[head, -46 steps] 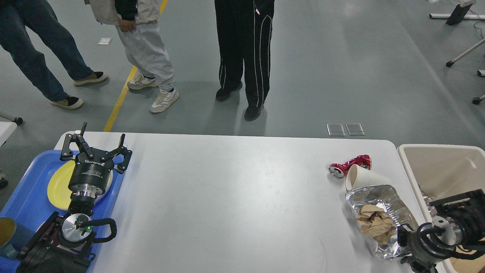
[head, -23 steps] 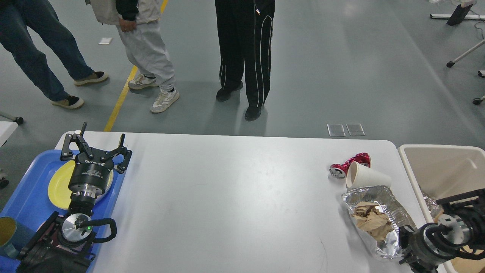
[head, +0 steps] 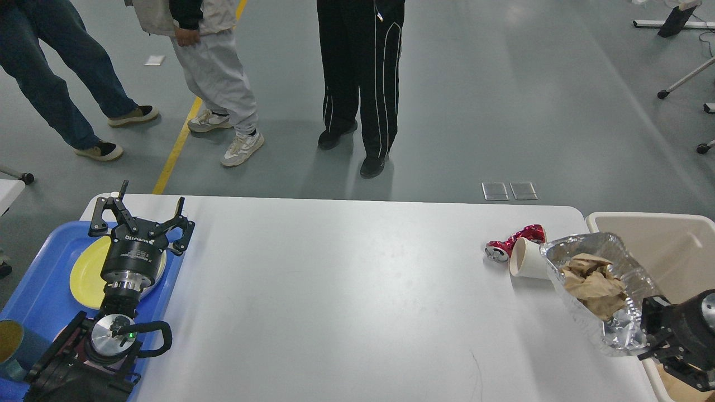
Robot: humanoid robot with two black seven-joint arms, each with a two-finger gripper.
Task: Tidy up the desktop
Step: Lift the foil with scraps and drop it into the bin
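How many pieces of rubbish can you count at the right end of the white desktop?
4: a crushed red can, a tipped paper cup beside it, a foil container nearest the bin, and crumpled brown paper inside the foil.

Lab hall: grey floor (head: 503, 111), yellow line (head: 176, 145).

A wide bare stretch of the desktop (head: 335, 290) runs from center toward nine o'clock, open for passage. At three o'clock, a crushed red can (head: 514, 241), paper cup (head: 526, 260) and foil tray (head: 600, 290) cluster, blocking the way.
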